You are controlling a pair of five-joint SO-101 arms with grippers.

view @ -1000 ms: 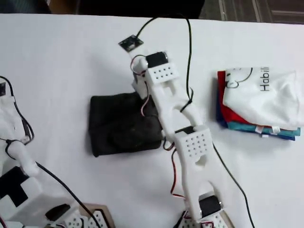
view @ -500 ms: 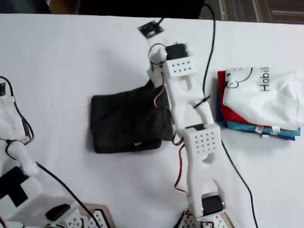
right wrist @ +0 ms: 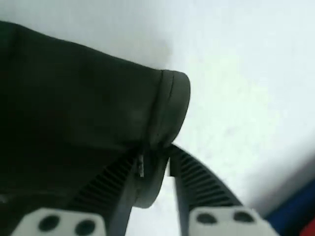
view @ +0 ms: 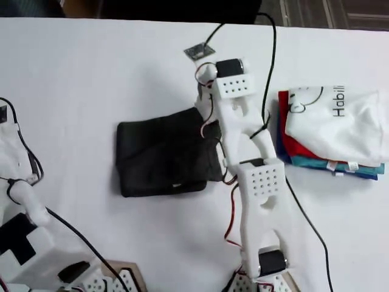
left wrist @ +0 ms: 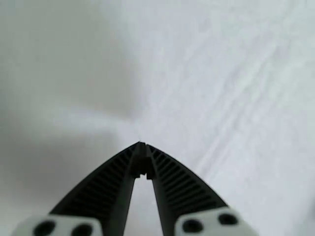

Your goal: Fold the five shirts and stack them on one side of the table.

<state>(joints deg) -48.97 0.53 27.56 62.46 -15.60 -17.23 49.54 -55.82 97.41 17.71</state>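
Right wrist view has the right gripper [right wrist: 155,155] pinching a hemmed edge of the black shirt [right wrist: 74,113]. The cloth curls over and is caught between its two ribbed fingers [right wrist: 197,182]. In the high view that shirt lies folded in a rough rectangle at the centre of the frame on the white table [view: 91,73]. Its upper right corner runs in under the right arm [view: 255,176], which comes up from the bottom edge of the frame. At the right of the frame, on the far side of that arm, sits the stack of folded shirts [view: 331,131]: white on top, with red, teal and blue edges beneath. The left gripper [left wrist: 141,147] is pressed together, tips touching, with nothing between them, over bare table. The left arm [view: 18,188] stands at the frame's lower left.
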